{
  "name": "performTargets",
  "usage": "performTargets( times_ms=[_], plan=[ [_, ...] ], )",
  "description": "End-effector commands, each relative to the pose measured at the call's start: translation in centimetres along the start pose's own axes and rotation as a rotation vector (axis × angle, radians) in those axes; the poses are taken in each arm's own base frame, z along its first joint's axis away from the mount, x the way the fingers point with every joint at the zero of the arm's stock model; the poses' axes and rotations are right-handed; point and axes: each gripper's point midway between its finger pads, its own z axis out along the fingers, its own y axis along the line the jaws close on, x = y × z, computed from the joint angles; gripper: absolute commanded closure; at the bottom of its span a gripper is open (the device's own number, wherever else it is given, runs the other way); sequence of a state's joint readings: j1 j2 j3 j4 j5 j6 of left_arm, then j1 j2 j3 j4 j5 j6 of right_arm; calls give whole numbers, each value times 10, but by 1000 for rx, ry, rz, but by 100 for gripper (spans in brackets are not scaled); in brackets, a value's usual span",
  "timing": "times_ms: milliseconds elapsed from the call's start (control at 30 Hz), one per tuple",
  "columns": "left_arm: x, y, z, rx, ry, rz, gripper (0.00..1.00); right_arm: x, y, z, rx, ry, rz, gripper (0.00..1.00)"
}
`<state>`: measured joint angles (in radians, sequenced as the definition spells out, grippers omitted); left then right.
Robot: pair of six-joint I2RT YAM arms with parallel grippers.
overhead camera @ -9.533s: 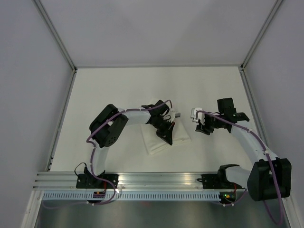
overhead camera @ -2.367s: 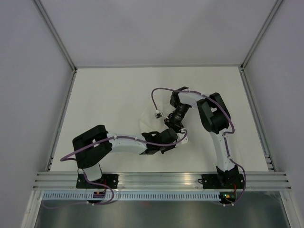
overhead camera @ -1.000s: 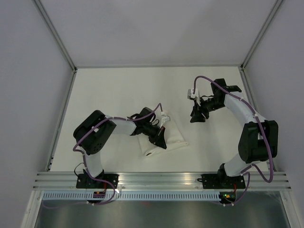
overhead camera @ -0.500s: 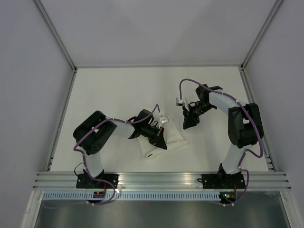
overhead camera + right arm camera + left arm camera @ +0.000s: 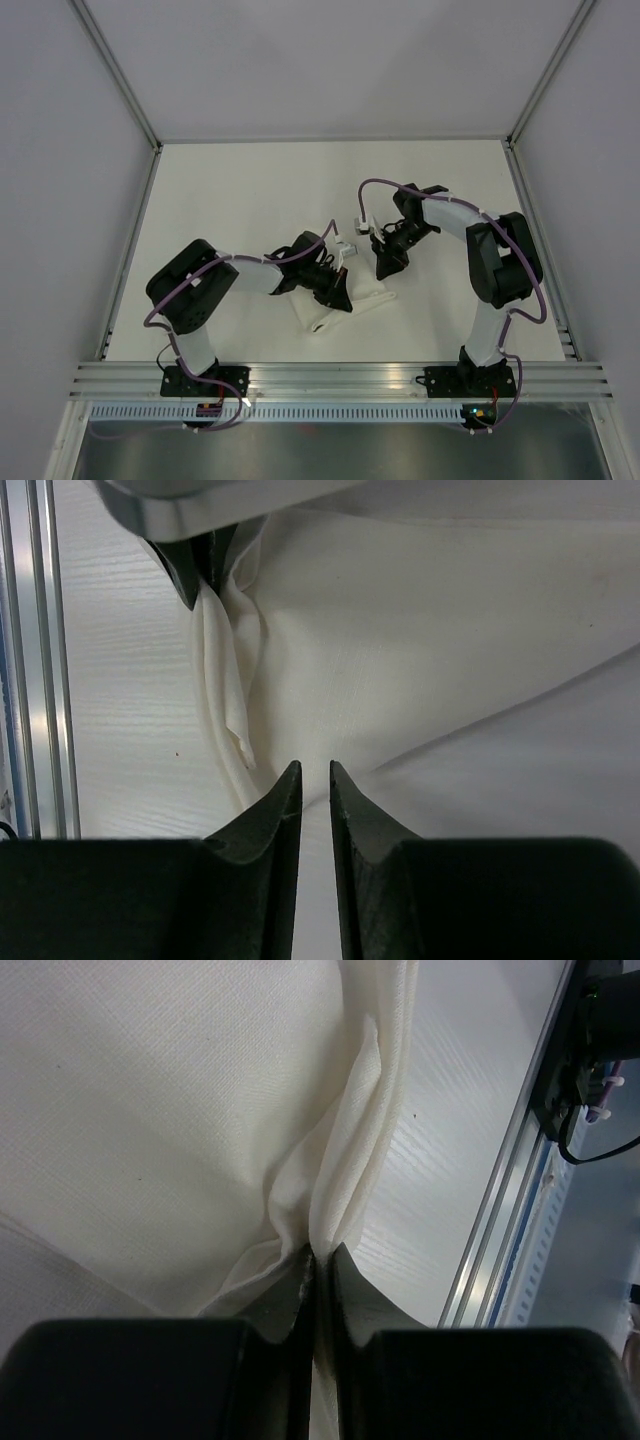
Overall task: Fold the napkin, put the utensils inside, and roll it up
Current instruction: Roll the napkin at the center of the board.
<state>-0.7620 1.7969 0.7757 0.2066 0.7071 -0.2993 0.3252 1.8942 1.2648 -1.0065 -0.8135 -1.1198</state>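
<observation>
The white napkin lies mostly spread flat, its near edge folded up into a strip, at the table's middle front. My left gripper is shut on a gathered fold of it, and the left wrist view shows the cloth pinched between the tips. My right gripper hovers at the napkin's far right edge. In the right wrist view its jaws stand a narrow gap apart with nothing between them, over the napkin. The left gripper's fingertips show at the top. No utensils are in view.
An aluminium rail runs along the near edge; it also shows in the left wrist view and the right wrist view. Grey walls and frame posts enclose the table on the left, right and back.
My right arm has swung left and nearer, bringing its gripper from the right side to the napkin's far edge. My left gripper has stayed shut on the napkin.
</observation>
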Motion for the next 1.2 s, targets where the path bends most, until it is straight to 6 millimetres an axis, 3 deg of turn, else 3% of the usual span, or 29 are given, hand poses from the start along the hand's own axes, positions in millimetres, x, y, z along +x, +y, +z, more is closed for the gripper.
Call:
performTargets(
  times_ms=[0,100,300,533,633,867,1033,1167],
  plan=[
    [-7,5,-3,-89,-19,69,98,-8,5,-6,-14,-24,-81,77],
    [-6,5,-3,-96,-13,82,98,-10,21,-9,-69,-24,-144,71],
    [-4,6,-5,-109,-8,89,98,-4,33,1,-132,-7,-206,53],
    [0,5,-7,-121,-2,99,98,-5,47,2,-154,3,-233,49],
    [-3,5,-9,-143,-12,111,98,-6,45,5,-111,9,-237,49],
    [-21,-15,-20,-148,-89,144,64,-7,35,7,-52,28,-254,49],
    [-39,-34,-32,-121,-168,156,54,0,34,9,-34,44,-257,50],
    [-45,-27,-33,-164,-196,108,56,2,30,11,-2,49,-260,55]
  ],
)
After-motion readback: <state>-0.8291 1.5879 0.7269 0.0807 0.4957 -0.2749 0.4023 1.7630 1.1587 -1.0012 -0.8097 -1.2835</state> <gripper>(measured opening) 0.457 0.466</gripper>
